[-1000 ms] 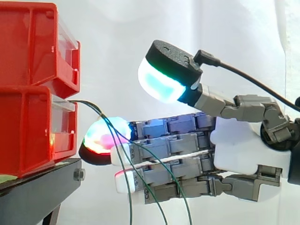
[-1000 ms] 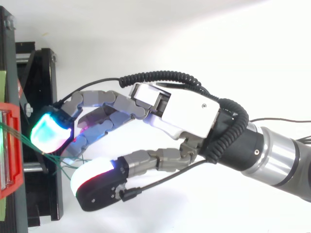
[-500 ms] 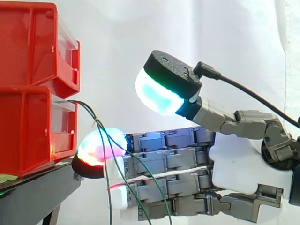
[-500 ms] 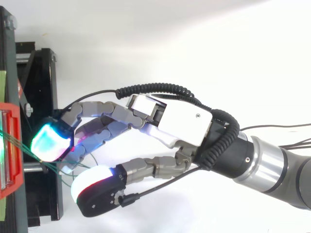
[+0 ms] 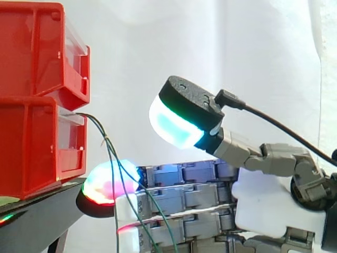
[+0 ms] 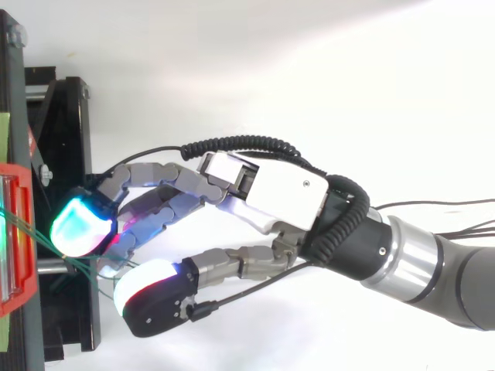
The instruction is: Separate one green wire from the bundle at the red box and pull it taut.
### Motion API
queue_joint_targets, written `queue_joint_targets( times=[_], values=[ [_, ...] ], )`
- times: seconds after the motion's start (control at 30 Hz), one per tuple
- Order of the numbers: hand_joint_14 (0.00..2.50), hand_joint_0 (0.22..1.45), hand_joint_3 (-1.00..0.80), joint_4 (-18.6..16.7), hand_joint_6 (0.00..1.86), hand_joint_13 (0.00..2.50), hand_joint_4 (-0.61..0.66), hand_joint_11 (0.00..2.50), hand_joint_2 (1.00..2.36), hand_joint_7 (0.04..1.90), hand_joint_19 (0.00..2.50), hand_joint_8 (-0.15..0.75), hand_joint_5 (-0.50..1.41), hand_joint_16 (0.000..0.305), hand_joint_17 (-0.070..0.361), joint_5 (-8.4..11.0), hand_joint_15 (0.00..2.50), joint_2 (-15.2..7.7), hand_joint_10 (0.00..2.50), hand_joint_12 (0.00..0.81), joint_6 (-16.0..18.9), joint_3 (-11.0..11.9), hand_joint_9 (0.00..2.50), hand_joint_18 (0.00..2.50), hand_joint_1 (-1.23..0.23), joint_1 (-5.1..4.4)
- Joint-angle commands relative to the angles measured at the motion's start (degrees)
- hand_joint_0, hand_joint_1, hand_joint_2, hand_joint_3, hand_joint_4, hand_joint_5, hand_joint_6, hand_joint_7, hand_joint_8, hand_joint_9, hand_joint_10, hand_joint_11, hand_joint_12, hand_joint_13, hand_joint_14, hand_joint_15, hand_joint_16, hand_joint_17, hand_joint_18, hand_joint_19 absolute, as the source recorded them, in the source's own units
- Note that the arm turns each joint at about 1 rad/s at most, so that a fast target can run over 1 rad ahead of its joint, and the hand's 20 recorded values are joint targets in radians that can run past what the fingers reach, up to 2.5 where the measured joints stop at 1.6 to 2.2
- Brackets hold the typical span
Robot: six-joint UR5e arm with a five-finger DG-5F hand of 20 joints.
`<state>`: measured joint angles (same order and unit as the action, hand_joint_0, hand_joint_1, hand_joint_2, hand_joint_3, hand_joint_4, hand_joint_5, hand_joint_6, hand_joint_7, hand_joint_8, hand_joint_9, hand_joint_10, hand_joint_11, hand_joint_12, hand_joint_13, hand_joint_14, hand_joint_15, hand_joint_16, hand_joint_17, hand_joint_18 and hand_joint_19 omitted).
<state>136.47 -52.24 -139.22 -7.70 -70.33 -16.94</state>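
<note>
Bins (image 5: 32, 68) stacked on stand (image 5: 45, 217) at left; wires (image 5: 107, 141) hang from lower bin, w/ robot hand (image 5: 263, 206) just right.

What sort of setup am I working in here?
Likely a lab test rig: stacked red bins on a black stand before a white curtain, green wires trailing from the lower bin past the hand.

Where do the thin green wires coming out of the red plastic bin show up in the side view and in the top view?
Side view: the thin green wires leave the lower red plastic bin at left centre and droop down in front of the hand's straight fingers.
Top view: the wires lie at the far left, running from the bin towards the cyan-glowing fingertip.
Shared landmark: the red bin's front.
</note>
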Motion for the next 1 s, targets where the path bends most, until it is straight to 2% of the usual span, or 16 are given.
queue_joint_targets(
  times=[0.0,0.27,0.97],
  values=[
    [0.02,0.56,-0.47,-1.2,0.50,0.87,0.27,0.39,1.00,0.88,0.52,0.203,-0.10,0.036,0.082,0.03,0.54,-0.5,0.01,0.307,0.3,0.2,1.00,0.48,-0.66,-0.11],
    [0.02,0.57,-0.46,0.2,0.50,0.90,0.28,0.41,1.00,0.87,0.51,0.197,-0.10,0.036,0.082,-0.05,0.55,-0.5,0.01,0.308,0.3,1.4,1.02,0.49,-0.65,0.16],
    [0.02,0.59,-0.44,-0.2,0.50,0.95,0.28,0.44,1.00,0.90,0.50,0.188,-0.09,0.037,0.083,0.12,0.58,-0.6,0.02,0.304,1.5,2.4,1.08,0.56,-0.66,-0.37]
  ],
)
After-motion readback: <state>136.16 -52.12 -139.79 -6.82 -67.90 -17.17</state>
